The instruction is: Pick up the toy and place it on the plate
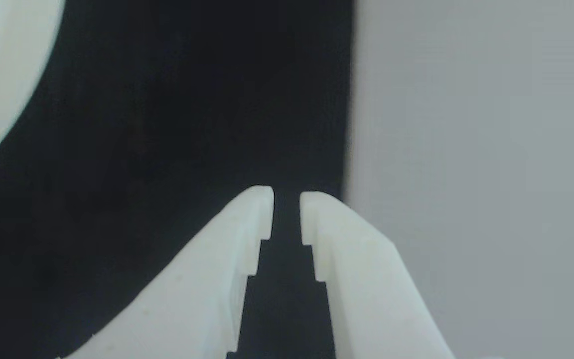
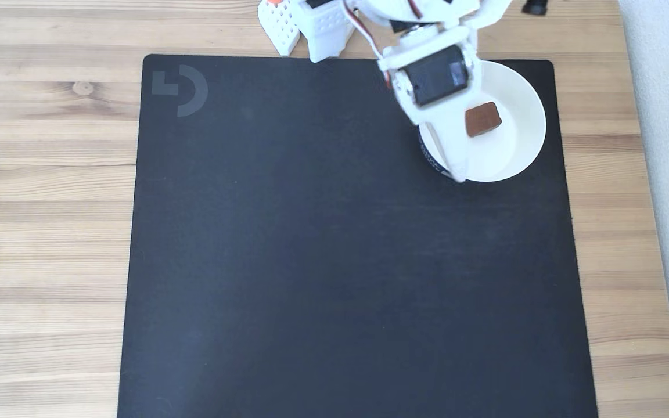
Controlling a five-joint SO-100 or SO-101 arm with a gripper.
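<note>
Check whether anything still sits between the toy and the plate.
Nothing does: in the fixed view the toy already lies on the plate, and the pincer holds nothing, its jaws slightly apart.

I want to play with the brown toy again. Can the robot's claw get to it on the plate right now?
Probably yes. The toy lies uncovered in the plate, with nothing on top of it. The gripper hangs just beside it over the plate's rim, empty, its jaws a little apart.
</note>
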